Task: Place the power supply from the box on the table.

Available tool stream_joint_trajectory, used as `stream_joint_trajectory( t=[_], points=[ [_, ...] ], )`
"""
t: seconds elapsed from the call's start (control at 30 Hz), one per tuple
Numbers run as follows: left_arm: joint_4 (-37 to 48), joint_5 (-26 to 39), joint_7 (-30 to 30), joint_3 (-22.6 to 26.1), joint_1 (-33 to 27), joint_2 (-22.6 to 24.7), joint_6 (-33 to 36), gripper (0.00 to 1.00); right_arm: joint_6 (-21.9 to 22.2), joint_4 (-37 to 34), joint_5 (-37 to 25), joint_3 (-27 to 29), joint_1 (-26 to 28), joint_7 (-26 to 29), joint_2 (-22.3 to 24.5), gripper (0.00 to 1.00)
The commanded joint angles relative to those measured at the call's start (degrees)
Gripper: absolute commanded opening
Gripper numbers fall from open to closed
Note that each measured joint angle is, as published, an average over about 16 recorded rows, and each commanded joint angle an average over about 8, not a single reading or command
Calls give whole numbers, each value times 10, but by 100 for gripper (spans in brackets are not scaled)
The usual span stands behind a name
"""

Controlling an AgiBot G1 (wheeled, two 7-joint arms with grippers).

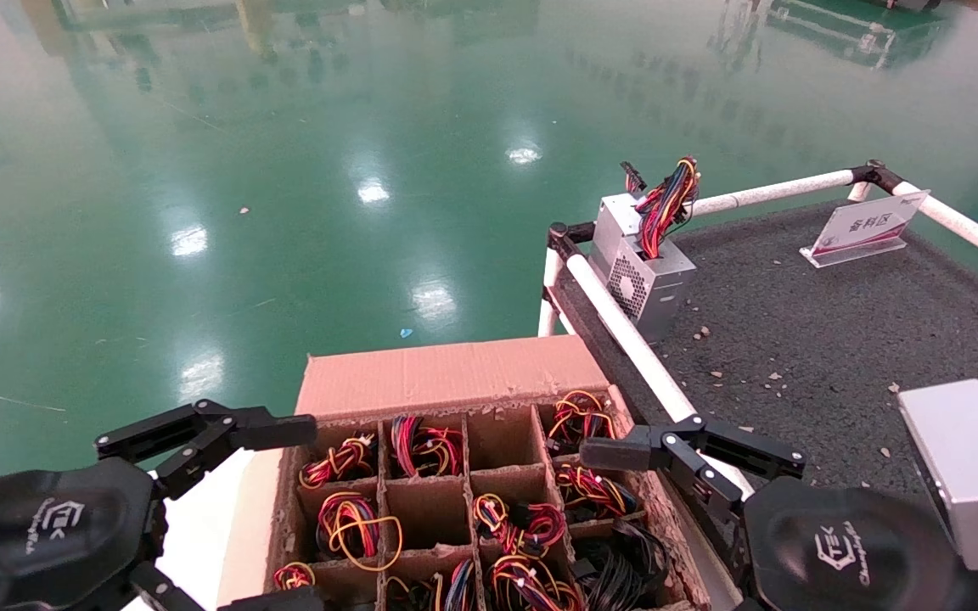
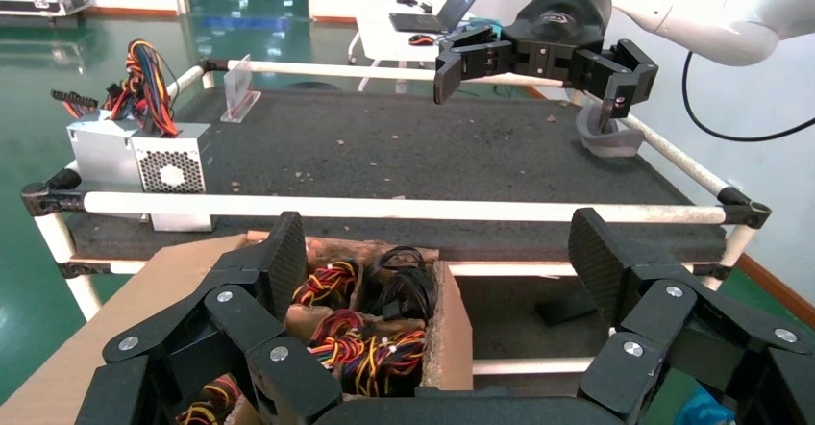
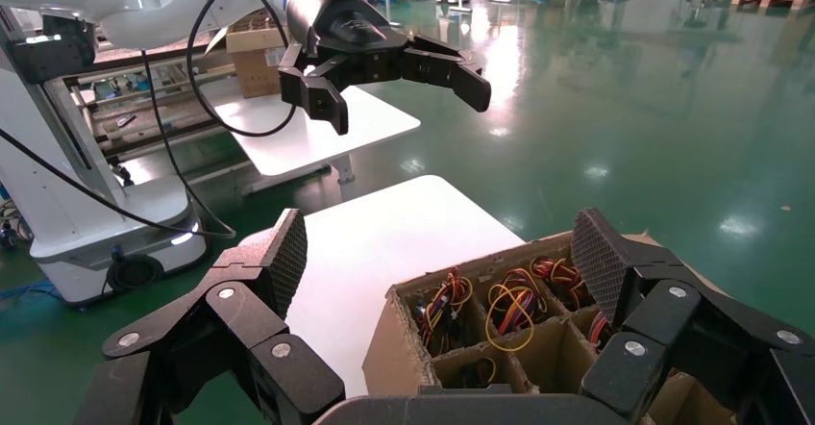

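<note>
The box (image 1: 446, 373) stands on a white side table beside the table (image 1: 837, 331). Its frayed cardboard grid holds several power supplies, one to a cell. Only their looped red, yellow and black wires show, such as one bundle (image 1: 357, 526); the metal bodies are hidden. My left gripper (image 2: 437, 252) hovers open at the box's left side, nothing between its fingers. My right gripper (image 3: 437, 252) hovers open over the box's right edge by the table rail, also empty. Neither touches a power supply.
A silver unit with a round-hole vent grille (image 1: 646, 280) and upright wires stands on the table's far-left corner. A white sign (image 1: 867, 225) sits farther right. White pipe rails (image 1: 625, 339) edge the table. A white side table (image 3: 384, 242) lies under the box.
</note>
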Motion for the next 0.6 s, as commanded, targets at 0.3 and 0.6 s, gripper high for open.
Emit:
stream_joint_trajectory(
  t=[0.3, 0.6],
  points=[
    [0, 0, 0, 0, 0, 0, 0, 0, 0, 0, 0, 0, 0, 0, 0, 100],
    [0, 0, 0, 0, 0, 0, 0, 0, 0, 0, 0, 0, 0, 0, 0, 100]
  ],
)
